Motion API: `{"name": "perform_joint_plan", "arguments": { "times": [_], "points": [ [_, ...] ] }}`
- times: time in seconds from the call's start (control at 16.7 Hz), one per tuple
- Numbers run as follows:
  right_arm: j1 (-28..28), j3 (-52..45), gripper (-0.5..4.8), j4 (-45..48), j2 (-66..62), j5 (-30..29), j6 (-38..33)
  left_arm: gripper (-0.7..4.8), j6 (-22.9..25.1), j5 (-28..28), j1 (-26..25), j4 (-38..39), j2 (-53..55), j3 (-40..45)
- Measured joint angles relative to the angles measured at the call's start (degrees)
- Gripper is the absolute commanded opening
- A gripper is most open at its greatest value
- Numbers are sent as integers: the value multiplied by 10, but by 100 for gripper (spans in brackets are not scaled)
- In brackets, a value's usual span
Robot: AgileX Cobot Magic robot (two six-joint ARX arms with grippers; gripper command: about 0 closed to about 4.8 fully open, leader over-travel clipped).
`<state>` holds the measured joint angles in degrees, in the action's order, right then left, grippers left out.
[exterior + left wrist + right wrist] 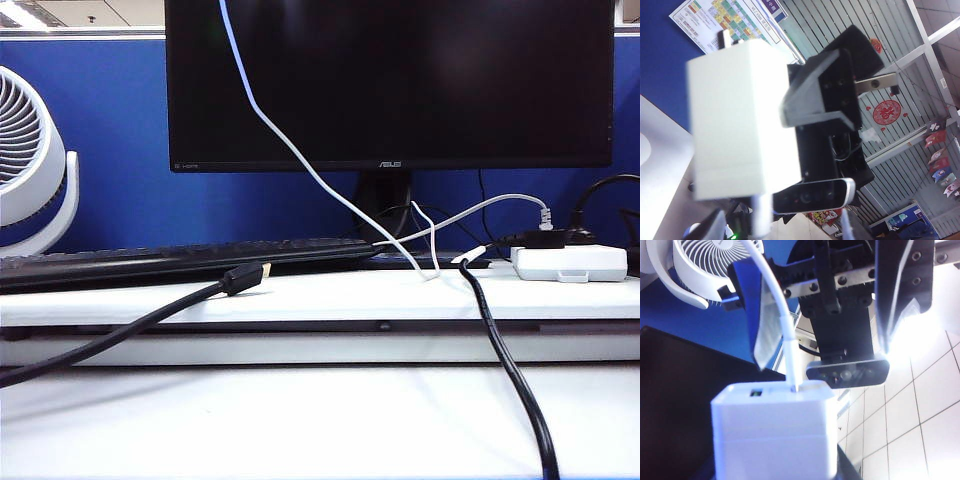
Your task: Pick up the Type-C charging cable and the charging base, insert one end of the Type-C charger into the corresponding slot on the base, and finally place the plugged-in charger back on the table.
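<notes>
The charging base [775, 430], a small white block, fills the space between my right gripper's [775, 465] jaws, which are shut on it. The white Type-C charging cable [790, 345] is plugged into a slot on the base. From the plug it runs up beside one of the left gripper's fingers [762, 325], whose pair stands wide apart. In the left wrist view the base [740, 115] is held by a grey right finger [807, 97]. There the cable [759, 217] passes between the open left gripper's [782, 232] jaws. The cable [290, 150] hangs down to the table [300, 420]. Both grippers are above the exterior view.
On the raised shelf [330, 295] lie a keyboard [180, 258], a black gold-tipped plug [245, 277] and a larger white box [568, 262]. A monitor [390, 80] stands behind, a fan [30, 160] at the left. A thick black cable [510, 370] crosses the front right.
</notes>
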<state>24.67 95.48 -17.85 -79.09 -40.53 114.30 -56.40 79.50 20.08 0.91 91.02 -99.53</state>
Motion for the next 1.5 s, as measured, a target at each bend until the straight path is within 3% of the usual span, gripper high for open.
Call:
{"name": "perform_joint_plan", "arguments": {
  "times": [0.48,0.54,0.6,1.14,1.32,1.5],
  "points": [
    [0,0,53,15,-15,-17,0,293,0,0,0,0,0,0],
    [0,0,53,30,-19,-18,0,282,0,0,0,0,0,0],
    [0,0,53,30,-19,-18,0,233,0,0,0,0,0,0],
    [0,0,53,41,-25,-31,0,209,3,4,0,5,0,0],
    [0,0,53,45,-25,-30,0,147,5,5,0,13,0,0],
    [0,0,53,47,-25,-31,0,142,11,4,0,27,0,0]
  ]
}}
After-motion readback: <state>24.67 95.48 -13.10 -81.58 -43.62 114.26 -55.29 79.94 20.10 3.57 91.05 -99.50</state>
